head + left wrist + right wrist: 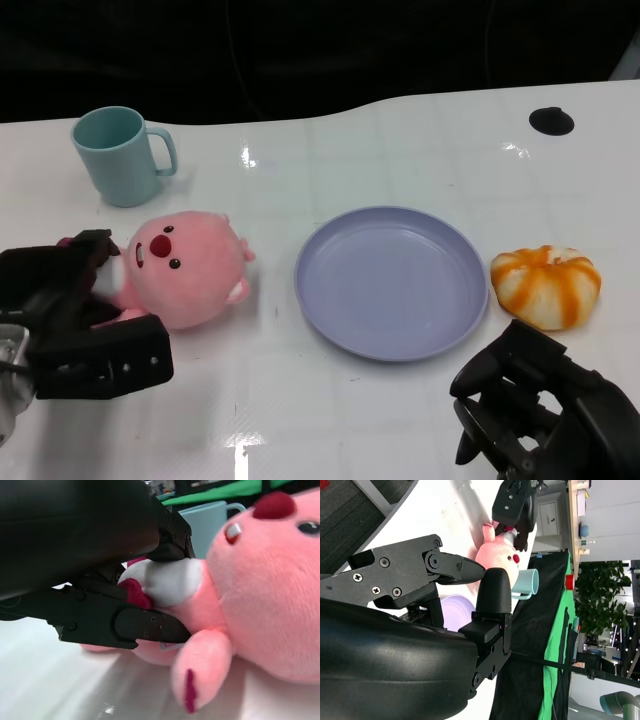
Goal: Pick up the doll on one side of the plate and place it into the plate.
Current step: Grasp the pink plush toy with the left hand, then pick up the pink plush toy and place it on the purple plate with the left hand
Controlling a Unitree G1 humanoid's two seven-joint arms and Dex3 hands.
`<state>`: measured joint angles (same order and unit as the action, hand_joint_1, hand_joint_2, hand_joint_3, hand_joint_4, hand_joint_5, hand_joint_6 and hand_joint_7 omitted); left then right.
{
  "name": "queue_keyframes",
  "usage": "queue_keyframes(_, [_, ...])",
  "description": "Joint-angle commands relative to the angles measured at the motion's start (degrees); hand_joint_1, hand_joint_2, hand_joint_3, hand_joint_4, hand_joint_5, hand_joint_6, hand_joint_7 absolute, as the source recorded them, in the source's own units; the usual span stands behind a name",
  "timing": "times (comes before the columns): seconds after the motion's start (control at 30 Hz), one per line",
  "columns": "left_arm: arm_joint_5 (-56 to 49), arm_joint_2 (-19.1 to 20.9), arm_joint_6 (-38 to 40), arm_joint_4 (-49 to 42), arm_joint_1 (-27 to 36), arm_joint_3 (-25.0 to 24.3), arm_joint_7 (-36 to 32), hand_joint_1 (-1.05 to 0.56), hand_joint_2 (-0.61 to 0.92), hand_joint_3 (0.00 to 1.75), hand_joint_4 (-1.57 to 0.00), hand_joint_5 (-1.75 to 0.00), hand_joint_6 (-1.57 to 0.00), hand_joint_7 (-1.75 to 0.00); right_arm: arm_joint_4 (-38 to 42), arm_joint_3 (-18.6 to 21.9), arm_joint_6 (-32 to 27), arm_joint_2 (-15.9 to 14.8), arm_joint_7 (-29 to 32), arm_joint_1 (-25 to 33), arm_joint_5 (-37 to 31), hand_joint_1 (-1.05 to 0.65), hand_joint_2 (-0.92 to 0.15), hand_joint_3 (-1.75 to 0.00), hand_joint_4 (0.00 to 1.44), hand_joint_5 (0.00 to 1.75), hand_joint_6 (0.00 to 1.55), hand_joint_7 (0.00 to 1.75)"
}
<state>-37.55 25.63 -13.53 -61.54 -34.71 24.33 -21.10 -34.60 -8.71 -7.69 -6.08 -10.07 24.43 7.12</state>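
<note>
- Right hand (545, 415): raised over the desk (340, 420) in front of the plate, fingers shut, holding nothing.
- Left hand (85, 320): fingers clasped on the pink doll (185, 265), which lies left of the lilac plate (392, 282).
- Orange-striped bun (546, 286): right of the plate.
- Teal mug (120, 155): behind the doll.

The left hand (85, 325) covers the doll's (190, 268) lower body in the head view, and the picture's edge cuts its forearm. The right hand (545, 415) is cropped at the bottom corner. In the right wrist view, black fingers (455, 567) hide most of the plate (452, 612).
</note>
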Motion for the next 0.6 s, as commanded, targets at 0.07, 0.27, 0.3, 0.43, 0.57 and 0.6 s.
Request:
queue_keyframes(0.07, [5.18, 0.03, -0.05, 2.94, 1.68, -4.49, 2.23, -0.17, 0.7, 0.75, -0.88, -1.75, -0.69, -1.75, 0.46, -0.16, -0.05, 0.06, 0.55, -0.11, -0.49, -0.38, -0.92, -0.49, 0.61, 1.69, 0.52, 1.55])
queue_keyframes(0.27, [6.2, 1.12, -0.52, 9.98, 3.69, -6.47, 3.05, -0.14, 0.57, 0.93, -0.9, -1.75, -0.72, -1.75, 0.08, -0.68, 0.07, 0.05, 0.8, 0.26, -0.76, -0.38, -0.92, -0.48, 0.61, 1.68, 0.52, 1.55])
queue_keyframes(0.3, [6.15, 1.27, -0.77, 11.31, 4.09, -6.67, 2.97, -0.14, 0.55, 0.96, -0.91, -1.75, -0.73, -1.75, 0.15, -0.73, 0.4, 0.0, 0.69, 0.32, -0.72, -0.38, -0.92, -0.49, 0.61, 1.68, 0.52, 1.55])
queue_keyframes(0.43, [5.5, 1.65, -0.33, 17.77, 5.36, -7.17, 3.51, -0.12, 0.51, 1.0, -0.9, -1.75, -0.72, -1.75, -0.21, -0.86, 0.35, -0.01, 0.78, 0.66, -0.65, -0.39, -0.92, -0.49, 0.61, 1.68, 0.52, 1.55])
queue_keyframes(0.57, [6.04, 0.94, 2.54, 25.24, 6.13, -7.99, 7.44, -0.15, 0.49, 1.09, -0.91, -1.75, -0.73, -1.75, -0.84, -0.67, -0.34, -0.05, 0.86, 0.96, -0.21, -0.38, -0.92, -0.48, 0.61, 1.69, 0.52, 1.55])
queue_keyframes(0.6, [6.06, 0.58, 2.96, 27.42, 6.26, -8.08, 8.25, -0.15, 0.47, 1.13, -0.92, -1.75, -0.74, -1.75, -0.98, -0.6, -0.54, -0.07, 0.86, 1.0, -0.08, -0.38, -0.92, -0.48, 0.61, 1.69, 0.52, 1.55])
